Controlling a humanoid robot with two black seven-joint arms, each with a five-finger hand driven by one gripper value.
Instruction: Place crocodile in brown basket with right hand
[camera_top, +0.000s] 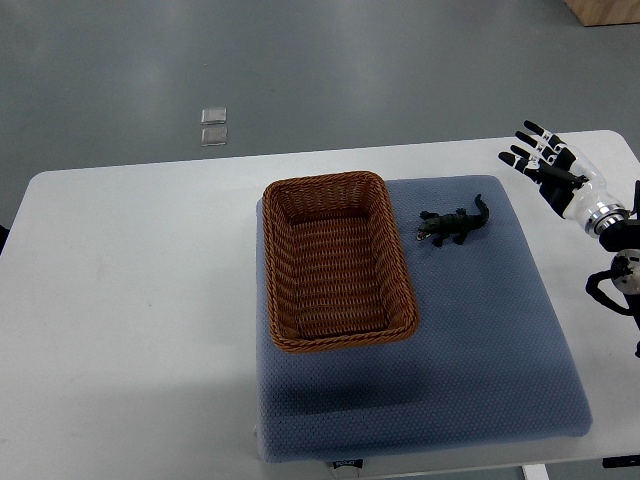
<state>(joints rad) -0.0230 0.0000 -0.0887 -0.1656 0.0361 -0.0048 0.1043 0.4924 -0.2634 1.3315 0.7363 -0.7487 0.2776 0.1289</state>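
A small dark green crocodile (455, 224) lies on the blue mat (480, 340), just right of the brown wicker basket (273, 290). Nothing lies inside the basket. My right hand (541, 160) comes in from the right edge and hovers over the white table, to the right of and slightly beyond the crocodile. Its fingers are spread and hold nothing. A clear gap separates the hand from the toy. The left arm does not show.
The white table (130, 290) carries the mat and basket. Two small clear squares (213, 128) lie on the grey floor beyond the table's far edge. A wooden corner (605, 10) shows at the top right.
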